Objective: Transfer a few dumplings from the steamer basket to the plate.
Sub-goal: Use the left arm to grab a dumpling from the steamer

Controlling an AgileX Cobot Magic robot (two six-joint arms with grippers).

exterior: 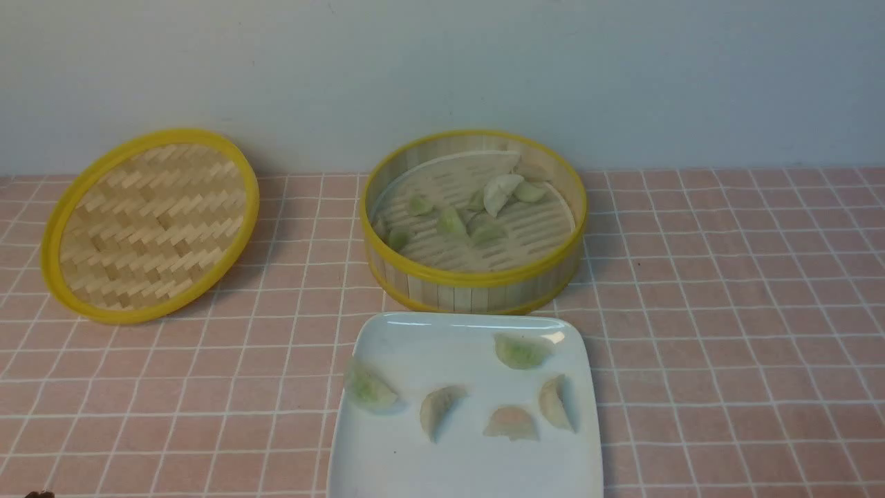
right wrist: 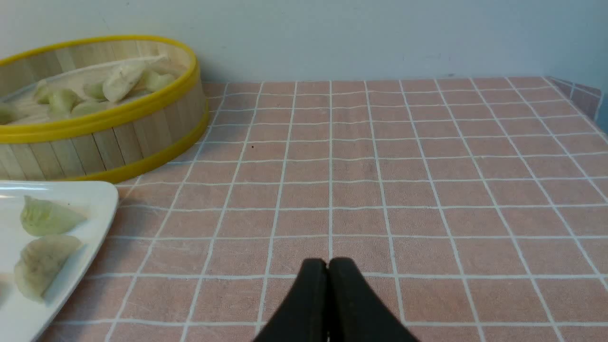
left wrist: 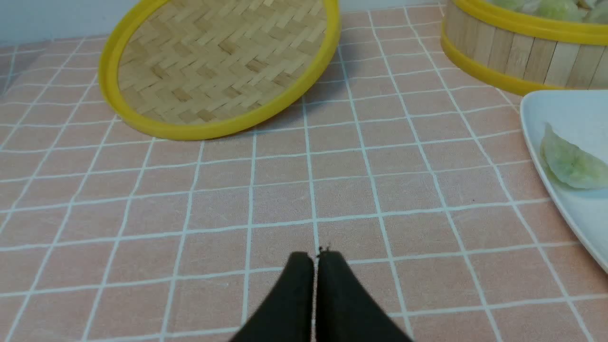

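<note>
Dumplings [exterior: 520, 351] on unmarked white plate [exterior: 456, 463], both end effectors [left wrist: 315, 259] [right wrist: 327, 266] closed, empty

Ahead of our closed left gripper [left wrist: 317, 259] we see the pink checked cloth [left wrist: 280, 204]; beyond it, the woven lid [left wrist: 223, 61] with its yellow rim, and, off to one side, the plate [left wrist: 589, 213] bearing a pale green dumpling [left wrist: 574, 161], near the steamer basket [left wrist: 527, 52] holding more dumplings [left wrist: 560, 8]
</note>
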